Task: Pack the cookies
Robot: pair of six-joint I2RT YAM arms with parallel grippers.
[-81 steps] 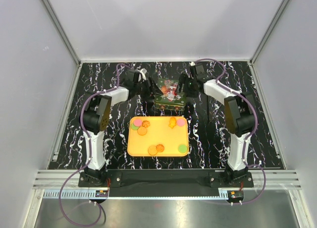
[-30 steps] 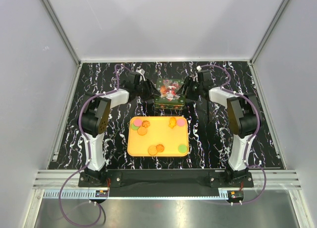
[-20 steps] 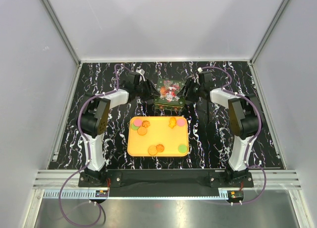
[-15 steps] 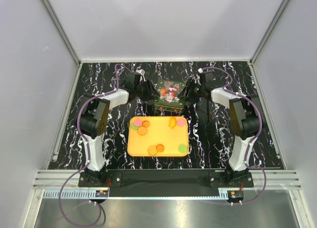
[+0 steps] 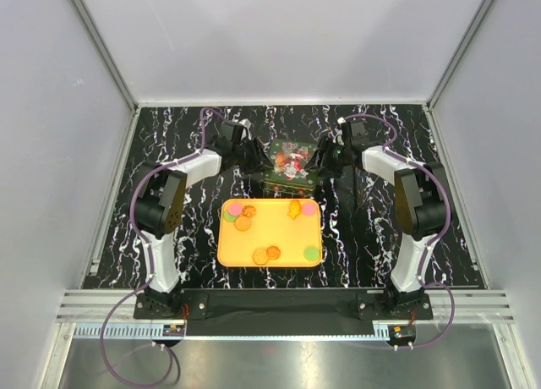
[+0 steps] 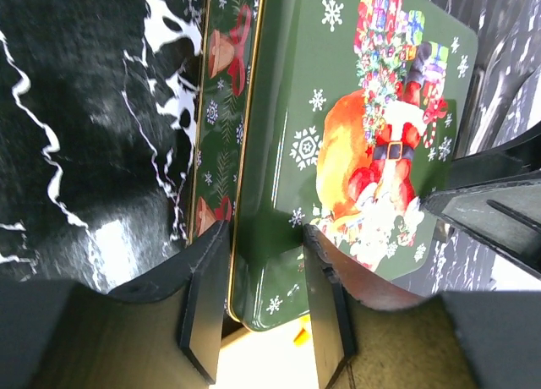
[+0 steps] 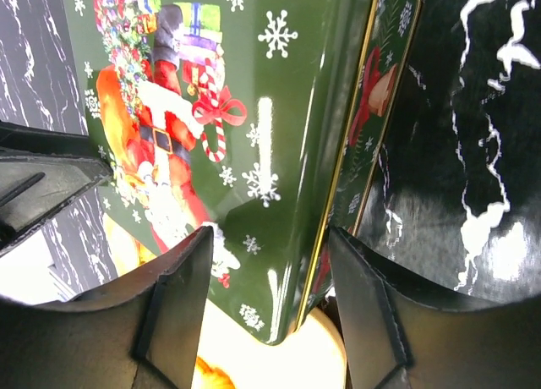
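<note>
Top external: left end effector (image 5: pixel 256 158) pinches lid, right end effector (image 5: pixel 321 161) opens; cookies (image 5: pixel 243 223) lie nearer.

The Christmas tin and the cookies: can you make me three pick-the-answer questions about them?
1. Where does the tin stand?
A. just beyond the tray
B. on top of the tray
C. to the left of the tray

2. What colour is the tray under the cookies?
A. blue
B. yellow
C. white

3. How is the tin's lid?
A. lying on the tray
B. standing against the wall
C. covering the tin

Answers:
1 A: the top view shows the tin past the tray's far edge.
2 B: the tray's bare floor is yellow.
3 C: both wrist views show the Santa lid over the tin.
</note>
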